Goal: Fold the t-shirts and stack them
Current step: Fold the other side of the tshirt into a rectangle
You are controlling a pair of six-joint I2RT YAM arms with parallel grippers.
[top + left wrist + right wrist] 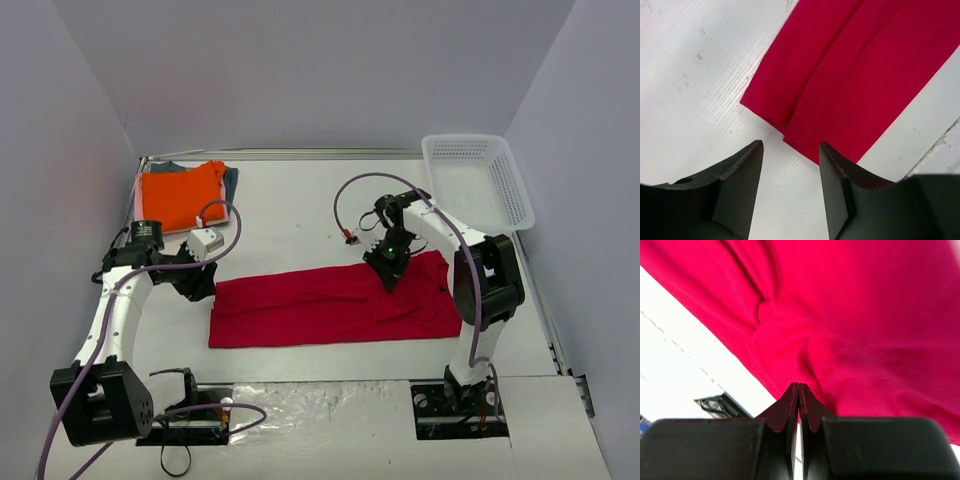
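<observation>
red t-shirt [330, 305] lying as 1 long folded strip, mid worktop [300, 210] toward the near edge | orange t-shirt [180, 195] in the far-left corner | left tool [790, 146] jaws apart, empty, over the strip's left end | right tool [799, 385] closed tight, tips above the red cloth, can't tell if it's pinching any

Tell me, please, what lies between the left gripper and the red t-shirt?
Only bare table; the left wrist view shows the open left gripper right at the red t-shirt's end.
</observation>
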